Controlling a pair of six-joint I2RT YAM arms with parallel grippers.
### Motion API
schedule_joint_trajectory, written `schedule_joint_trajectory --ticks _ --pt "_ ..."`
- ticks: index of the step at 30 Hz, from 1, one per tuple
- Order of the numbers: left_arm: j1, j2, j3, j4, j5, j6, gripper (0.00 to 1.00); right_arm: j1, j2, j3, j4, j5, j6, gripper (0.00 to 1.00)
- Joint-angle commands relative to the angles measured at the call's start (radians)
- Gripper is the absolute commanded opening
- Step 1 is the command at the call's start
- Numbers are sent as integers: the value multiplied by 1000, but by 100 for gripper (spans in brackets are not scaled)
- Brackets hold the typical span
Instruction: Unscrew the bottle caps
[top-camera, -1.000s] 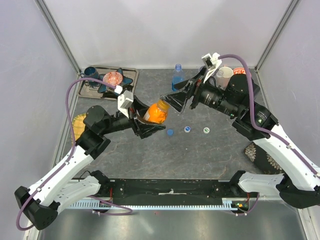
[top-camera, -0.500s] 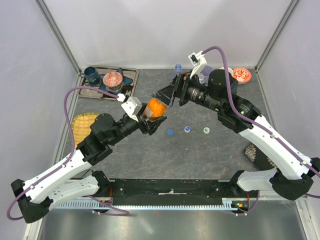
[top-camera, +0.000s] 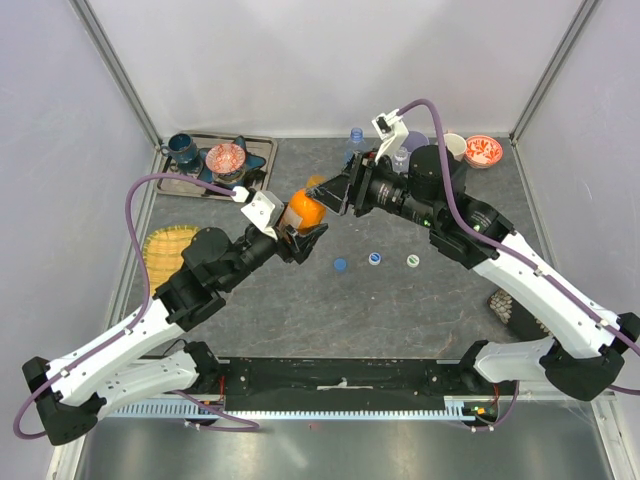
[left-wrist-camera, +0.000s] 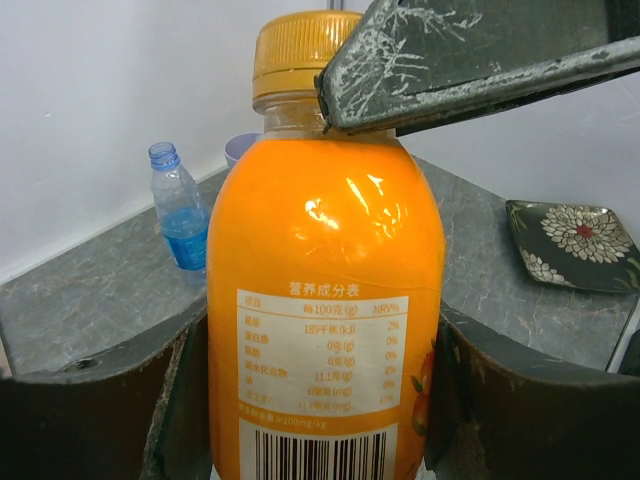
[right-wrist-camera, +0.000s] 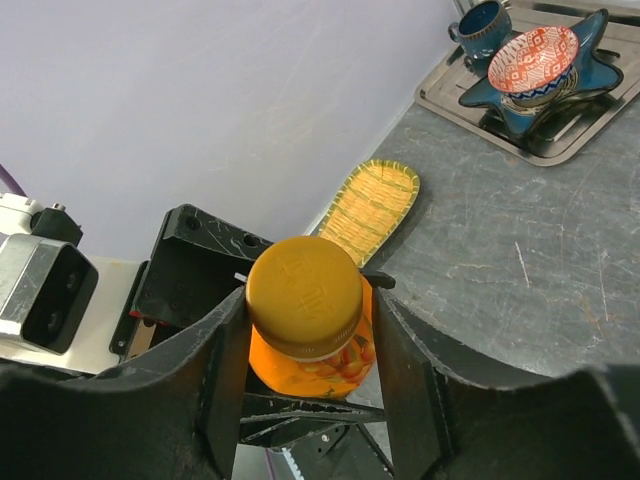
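Note:
The orange-liquid bottle (top-camera: 303, 210) is held tilted above the table, my left gripper (top-camera: 298, 232) shut on its labelled body (left-wrist-camera: 325, 290). Its yellow cap (right-wrist-camera: 303, 283) is on and sits between the fingers of my right gripper (right-wrist-camera: 308, 298), which reaches in from the right (top-camera: 332, 195). One finger (right-wrist-camera: 215, 345) touches the cap's side; the other stands a narrow gap off it, so the jaws are still open. A blue-tinted bottle (top-camera: 355, 143) stands at the back of the table and also shows in the left wrist view (left-wrist-camera: 178, 205).
Three loose caps (top-camera: 375, 259) lie on the table in front of the arms. A tray (top-camera: 262, 148) with a teal cup and patterned bowl sits back left, a wicker mat (top-camera: 160, 245) to the left. Cups (top-camera: 455, 145) and a red bowl (top-camera: 482, 150) stand back right.
My right gripper moved left onto the orange bottle's cap and narrowed its jaws around it. My left arm moved the bottle slightly toward the back.

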Motion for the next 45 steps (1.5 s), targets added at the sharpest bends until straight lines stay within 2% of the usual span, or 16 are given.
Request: schedule_joint_trajectory --ticks 1,3,7,12,21,26,29,32,33,34,40,42,43,45 --pt "-5 -9 19 42 -22 36 33 5 -28 -16 50 31 1 55" --pt "-6 -11 18 41 -22 37 33 3 -36 -24 62 37 1 57" --pt "-6 -9 16 39 -19 33 33 3 -35 -19 76 55 10 76" --pt "-8 -6 12 36 -16 30 33 3 -33 -7 87 66 12 78" --pt "-8 -8 9 34 -15 30 33 5 -28 -30 113 60 17 64" --pt "-8 -6 7 36 -12 28 33 3 -33 -37 127 69 20 59" --pt "-8 -6 7 36 -12 28 33 3 -30 -39 128 63 18 51" --pt "-8 -6 9 36 -13 27 33 5 -34 -54 131 66 20 27" --pt "-8 -6 9 34 -12 28 33 5 -38 -65 130 66 20 10" --pt "-8 -8 9 36 -12 28 33 5 -38 -70 128 69 20 1" --pt "-6 -11 27 12 2 22 38 5 -67 -113 124 63 -25 0" --pt "-6 -11 47 -10 49 19 38 5 -68 -111 113 25 -54 0" --pt "-5 -14 55 -15 89 -8 38 3 -70 -109 113 -13 -93 0" --pt "12 -17 76 -18 270 -29 37 3 -73 -103 116 -151 -132 0"
